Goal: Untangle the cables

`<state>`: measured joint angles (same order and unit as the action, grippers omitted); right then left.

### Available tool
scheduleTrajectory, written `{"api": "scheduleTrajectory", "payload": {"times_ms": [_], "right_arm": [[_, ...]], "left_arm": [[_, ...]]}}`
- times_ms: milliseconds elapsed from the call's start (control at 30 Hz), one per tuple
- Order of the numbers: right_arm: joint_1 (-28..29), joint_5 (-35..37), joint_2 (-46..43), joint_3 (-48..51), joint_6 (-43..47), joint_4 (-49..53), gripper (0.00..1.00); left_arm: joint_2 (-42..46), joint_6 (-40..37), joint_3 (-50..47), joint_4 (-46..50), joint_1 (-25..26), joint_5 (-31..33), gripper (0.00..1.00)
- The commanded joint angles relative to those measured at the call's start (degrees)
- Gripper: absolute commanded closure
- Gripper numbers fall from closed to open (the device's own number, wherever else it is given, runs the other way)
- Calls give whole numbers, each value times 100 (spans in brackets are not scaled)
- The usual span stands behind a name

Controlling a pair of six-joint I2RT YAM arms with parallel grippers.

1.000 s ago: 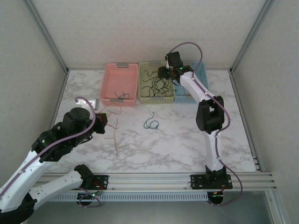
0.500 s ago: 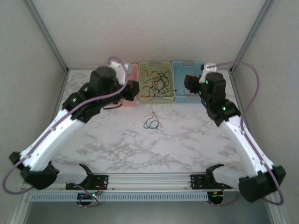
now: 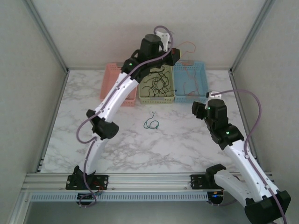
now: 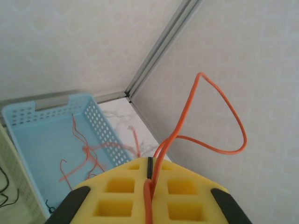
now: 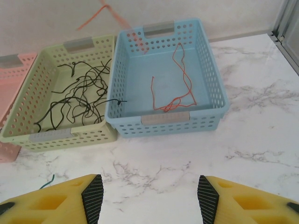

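— Why is the left gripper (image 4: 149,173) so high?
— It pinches an orange cable (image 4: 187,105) over the blue basket (image 5: 201,122), at one o'clock, probably for sorting. The right gripper (image 5: 150,196) stands open.

Glossy marble-look tabletop (image 5: 261,135), perforated matt plastic baskets (image 5: 214,86), thin plastic-sheathed cables (image 5: 77,98), brushed aluminium rails (image 3: 149,178).

At the marble counter's (image 3: 140,144) twelve o'clock edge sit, side by side, a pink basket (image 3: 107,82), a yellow-green basket (image 3: 156,99) and a blue basket (image 3: 187,98).
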<state>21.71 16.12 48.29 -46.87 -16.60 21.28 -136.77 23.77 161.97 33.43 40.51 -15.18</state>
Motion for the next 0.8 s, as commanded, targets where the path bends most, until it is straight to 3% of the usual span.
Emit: {"api": "scheduleTrajectory", "payload": {"times_ms": [0,133,200,233,333,367,433,533,767], "right_arm": [[-25,86,-155,92,-103,198,41],[-22,11,-279,117,-108,316,41],[-26,-42,-302,100,-122,358,41],[-27,-77,-298,93,-129,361,41],[-25,-170,-252,65,-114,360,42],[-22,-183,-227,65,-107,353,41],[-25,-185,-175,71,-90,321,41],[-21,-180,-116,56,-93,223,41],[-27,-661,298,151,-37,8,42]], "left_arm": [[-510,609,247,-1025,-161,-350,100],[-1216,709,239,-1465,-162,-155,100],[-1535,625,238,-1458,-173,-16,91],[-1713,596,238,-1412,-182,60,81],[-2044,595,244,-1339,-193,-205,32],[-2076,585,254,-1302,-185,-429,22],[-1916,270,274,-921,-129,-577,11],[-1404,-395,248,-232,-44,-486,6],[-77,-1083,-50,910,-87,-99,8]]}}
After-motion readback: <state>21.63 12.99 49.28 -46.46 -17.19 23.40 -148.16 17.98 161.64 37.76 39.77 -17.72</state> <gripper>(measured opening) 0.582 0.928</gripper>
